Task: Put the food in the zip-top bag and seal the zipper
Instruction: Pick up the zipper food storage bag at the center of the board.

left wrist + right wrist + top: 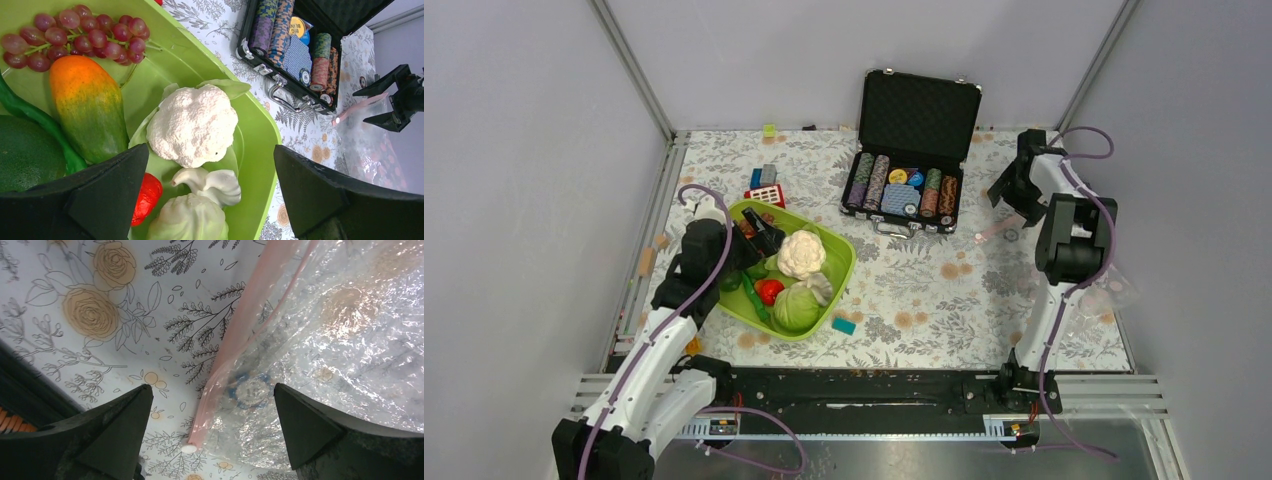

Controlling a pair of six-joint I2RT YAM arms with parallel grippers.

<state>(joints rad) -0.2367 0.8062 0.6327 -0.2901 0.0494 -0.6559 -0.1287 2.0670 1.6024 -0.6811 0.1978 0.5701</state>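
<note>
I had both grippers spread wide, nothing held.
My left gripper (pixel 210 152) hung over the cauliflower (pixel 192 125) inside the lime-green tray (pixel 257 132). My right gripper (pixel 212 395), well right of that tray, sat over the zipper (pixel 240 335) of the zip-top bag (pixel 345 340). Only the left wrist view showed the grapes (pixel 80 35) clearly.

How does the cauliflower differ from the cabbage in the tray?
The cauliflower is white; the cabbage is pale green. The cauliflower's surface is bumpy and knobbly, while the cabbage's is smooth with folded leaves. In the top view the cauliflower lies around mid-tray and the cabbage lies by the tray's near edge. Both are rounded heads of about the same size, lying close together in the green tray.
</note>
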